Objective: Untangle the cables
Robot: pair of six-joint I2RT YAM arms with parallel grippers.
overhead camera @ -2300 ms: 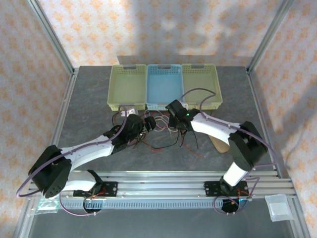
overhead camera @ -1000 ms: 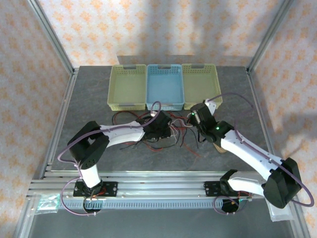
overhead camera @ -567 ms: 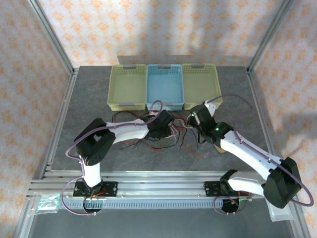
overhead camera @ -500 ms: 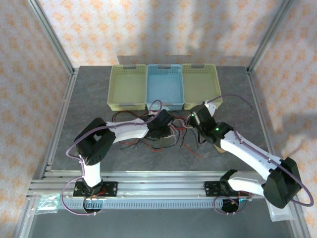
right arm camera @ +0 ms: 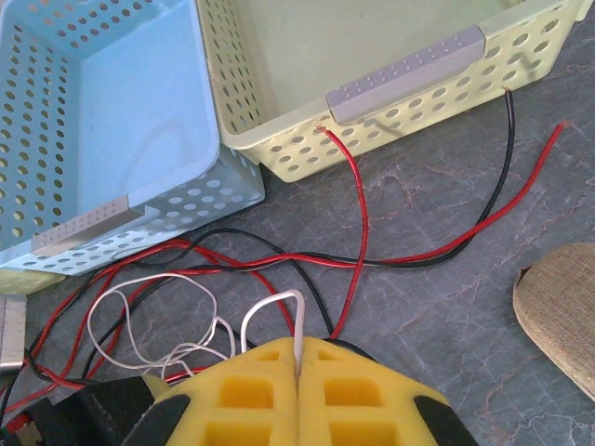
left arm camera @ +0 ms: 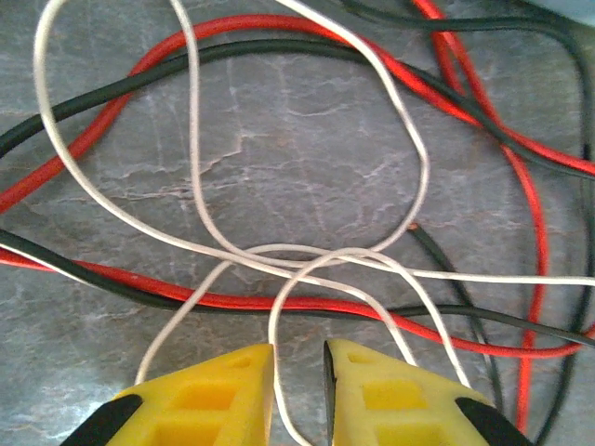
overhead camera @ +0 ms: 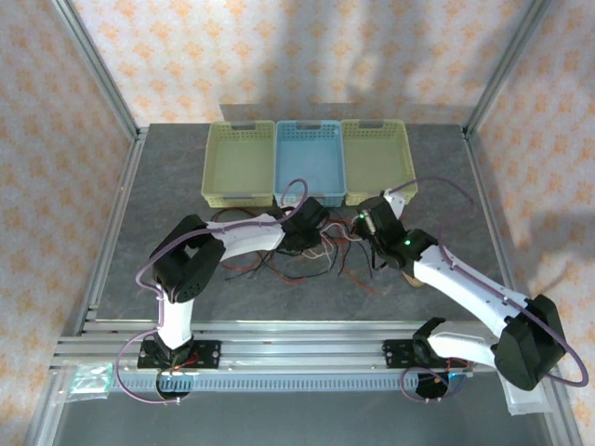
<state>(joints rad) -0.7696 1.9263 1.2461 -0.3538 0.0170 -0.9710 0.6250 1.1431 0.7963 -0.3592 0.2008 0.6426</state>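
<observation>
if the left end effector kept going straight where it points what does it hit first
Probably the white cable, which loops in front of the left end effector and into its gap; the red cable lies just beyond. Depth is unclear.

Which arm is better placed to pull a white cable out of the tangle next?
Right, I think. The right gripper is shut on a white cable, so it can pull at once. The left gripper hovers over the cables with jaws a little apart, not clamped.
</observation>
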